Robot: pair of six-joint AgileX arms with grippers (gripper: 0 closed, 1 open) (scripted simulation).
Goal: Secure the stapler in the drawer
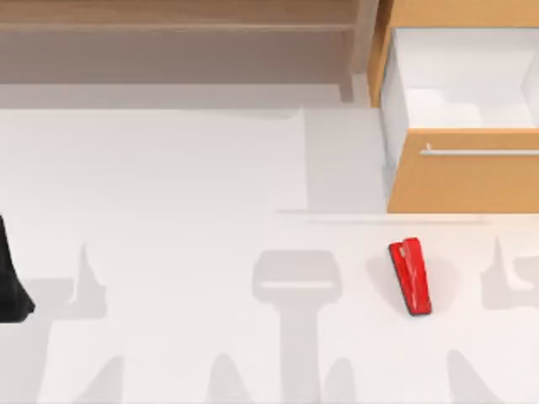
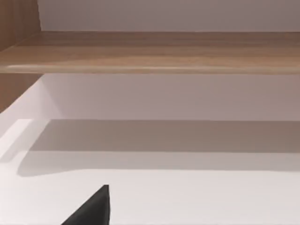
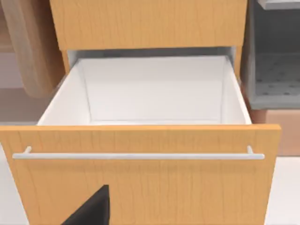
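Stapler is seen lying flat on the white bench, right of centre, just near of the drawer and apart from it; nothing holds it. Drawer is pulled out with its white interior bare, presumably so the stapler can be dropped in before closing. Silver bar handle faces the right wrist camera squarely, so the right arm is judged to be aimed at the drawer front. Left arm is parked at the bench's left edge, facing the long wooden shelf. Neither pincer's opening can be told.

No readable text, label, brand or number anywhere.
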